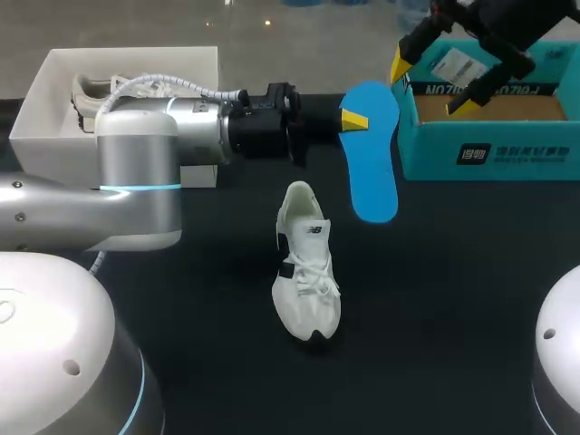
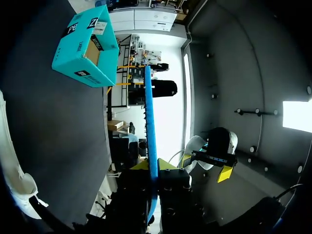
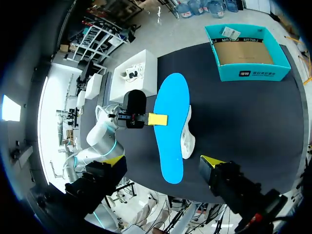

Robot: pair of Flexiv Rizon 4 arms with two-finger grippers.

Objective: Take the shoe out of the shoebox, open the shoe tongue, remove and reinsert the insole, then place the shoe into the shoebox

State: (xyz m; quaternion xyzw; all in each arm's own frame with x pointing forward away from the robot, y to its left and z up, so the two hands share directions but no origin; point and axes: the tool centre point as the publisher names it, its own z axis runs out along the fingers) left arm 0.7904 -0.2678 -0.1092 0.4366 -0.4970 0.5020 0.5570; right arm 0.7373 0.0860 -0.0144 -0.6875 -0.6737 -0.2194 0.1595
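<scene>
I hold the blue insole (image 1: 373, 168) in the left pincer (image 1: 352, 122), pinched at one edge and raised above the counter (image 1: 453, 299). The white shoe (image 1: 306, 272) lies mid-counter, nearer than the insole. The right pincer (image 1: 431, 83) hangs spread over the teal shoebox (image 1: 489, 154), far right. The insole is out, so reinsertion appears to be next: align it with the shoe opening and feed it in.

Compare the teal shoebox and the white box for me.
The teal shoebox sits at the far right of the table; the white box sits at its far left. The teal shoebox shows only a bare brown floor, while the white box holds a pale shoe. Both are open-topped, with no lid on.
</scene>
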